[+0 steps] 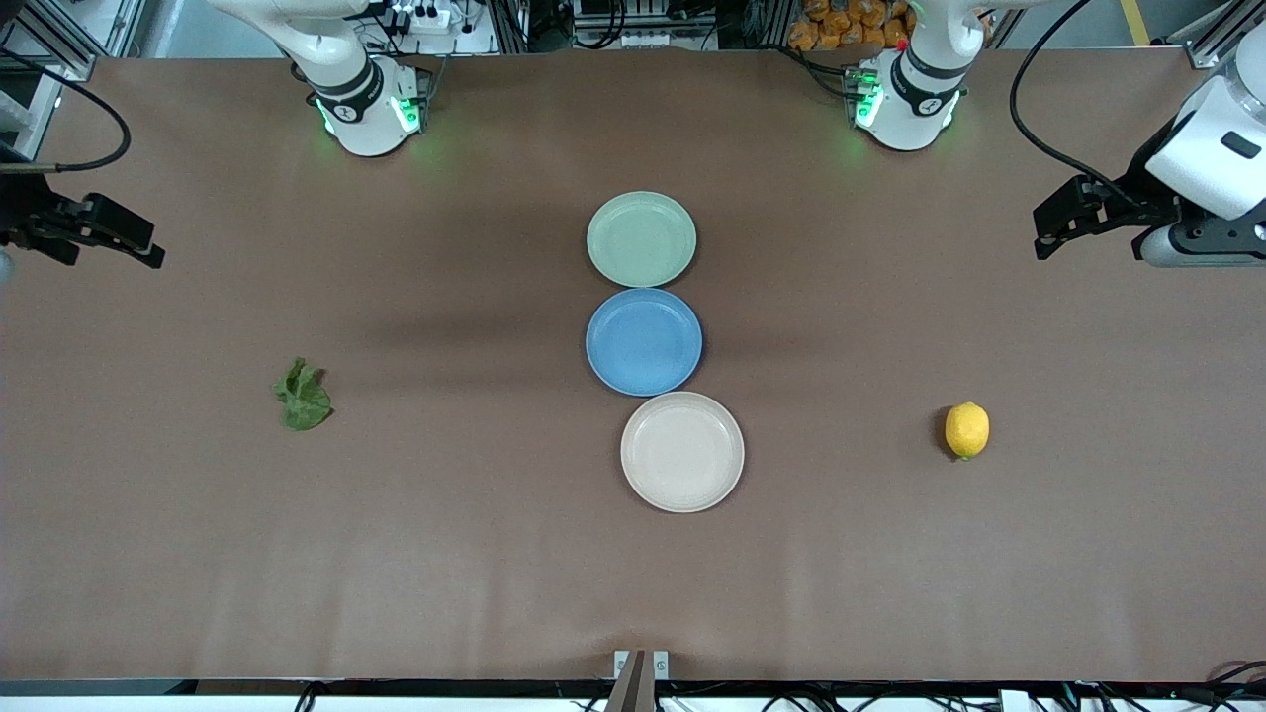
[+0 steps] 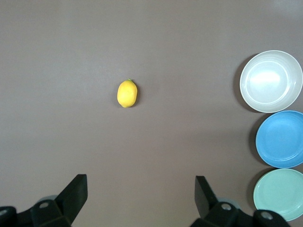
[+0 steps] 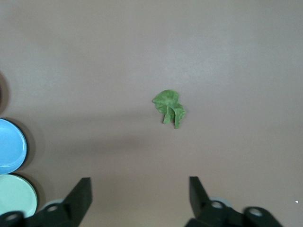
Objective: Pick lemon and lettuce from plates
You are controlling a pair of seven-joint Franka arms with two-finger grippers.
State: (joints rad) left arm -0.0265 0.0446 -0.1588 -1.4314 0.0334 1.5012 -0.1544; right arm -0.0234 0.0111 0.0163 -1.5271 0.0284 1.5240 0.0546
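The lemon [image 1: 966, 430] lies on the bare table toward the left arm's end, on no plate; it also shows in the left wrist view [image 2: 127, 93]. The lettuce [image 1: 304, 396] lies on the bare table toward the right arm's end, and shows in the right wrist view [image 3: 169, 109]. The pale green plate [image 1: 641, 238] and the beige-pink plate [image 1: 682, 451] are empty. My left gripper [image 1: 1048, 229] [image 2: 140, 182] is open and empty, up over the table's left-arm end. My right gripper [image 1: 143, 245] [image 3: 139, 182] is open and empty over the right-arm end.
A round blue plate [image 1: 643, 341], also empty, sits between the two plates in a row down the table's middle. The arm bases [image 1: 366, 109] [image 1: 905, 99] stand along the table's edge farthest from the front camera. A small bracket [image 1: 641, 667] sits at the nearest edge.
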